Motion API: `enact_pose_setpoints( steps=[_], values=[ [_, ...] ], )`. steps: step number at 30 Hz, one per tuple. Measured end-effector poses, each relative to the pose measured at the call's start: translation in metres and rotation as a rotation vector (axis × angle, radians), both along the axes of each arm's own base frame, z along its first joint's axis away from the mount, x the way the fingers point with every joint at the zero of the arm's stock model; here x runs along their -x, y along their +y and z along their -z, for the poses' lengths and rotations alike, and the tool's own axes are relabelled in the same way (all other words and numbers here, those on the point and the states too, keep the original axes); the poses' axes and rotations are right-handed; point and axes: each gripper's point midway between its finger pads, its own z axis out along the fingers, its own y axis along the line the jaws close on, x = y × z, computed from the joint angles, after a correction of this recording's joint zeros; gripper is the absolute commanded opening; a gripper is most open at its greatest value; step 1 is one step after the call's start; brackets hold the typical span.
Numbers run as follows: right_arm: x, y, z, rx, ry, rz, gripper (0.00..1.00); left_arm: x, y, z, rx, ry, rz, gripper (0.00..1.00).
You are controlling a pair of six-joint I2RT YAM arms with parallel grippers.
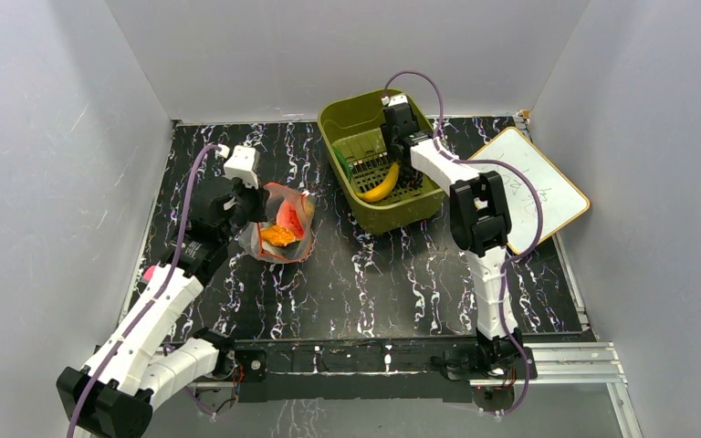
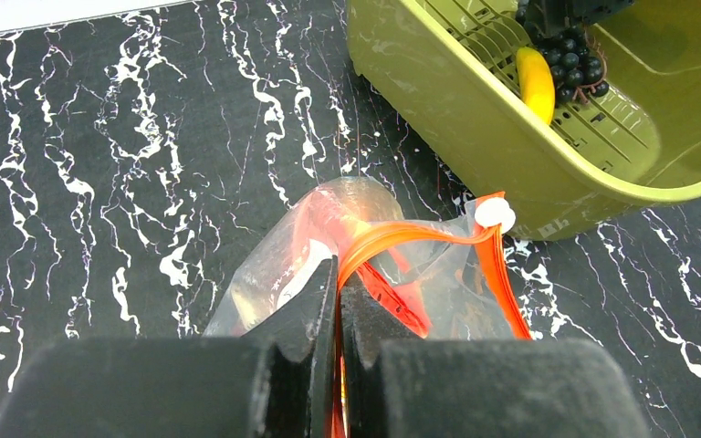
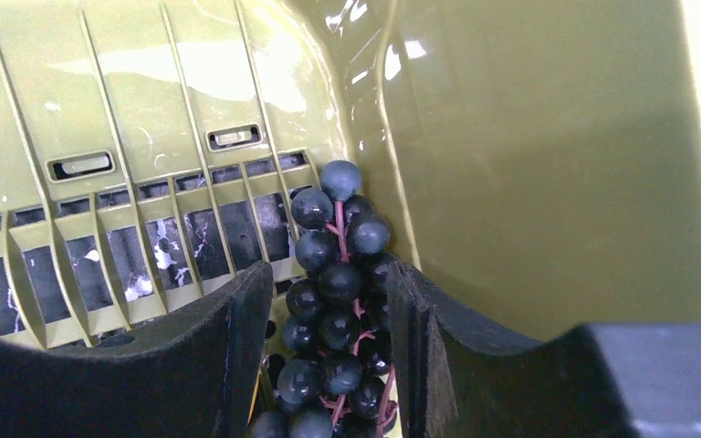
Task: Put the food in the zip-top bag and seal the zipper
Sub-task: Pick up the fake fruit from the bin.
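The clear zip-top bag [image 1: 283, 228] lies left of centre, and my left gripper [image 2: 338, 269] is shut on its red-orange zipper [image 2: 420, 233], holding the mouth up. A watermelon slice [image 1: 289, 217] and orange bits [image 1: 277, 235] show inside the bag. The white slider [image 2: 494, 214] sits at the far end of the strip. In the olive basket [image 1: 347, 114], a yellow banana [image 1: 381, 187] lies beside a dark grape bunch [image 3: 338, 283]. My right gripper [image 3: 329, 274] reaches down into the basket, its fingers opening on both sides of the bunch, which rests on the slotted floor.
The basket wall [image 2: 456, 119] stands just right of the bag's mouth. A white board [image 1: 538, 187] lies tilted at the right edge of the black marbled table. Grey walls close in the back and both sides.
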Motion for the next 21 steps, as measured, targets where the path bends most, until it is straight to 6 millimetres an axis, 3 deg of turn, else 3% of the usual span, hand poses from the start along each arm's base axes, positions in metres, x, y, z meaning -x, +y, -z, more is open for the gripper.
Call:
enact_pose_setpoints(
  steps=[10, 19, 21],
  values=[
    [-0.004, 0.0, 0.027, 0.043, 0.069, -0.011, 0.54, 0.002, 0.001, -0.004, 0.003, -0.012, 0.001, 0.0],
    [-0.007, 0.001, 0.032, 0.059, 0.102, -0.031, 0.43, 0.003, 0.001, -0.004, 0.006, -0.011, 0.0, 0.0],
    [-0.008, 0.002, 0.032, 0.065, 0.108, -0.037, 0.35, 0.003, 0.001, -0.004, 0.006, -0.011, 0.0, 0.0]
  ],
)
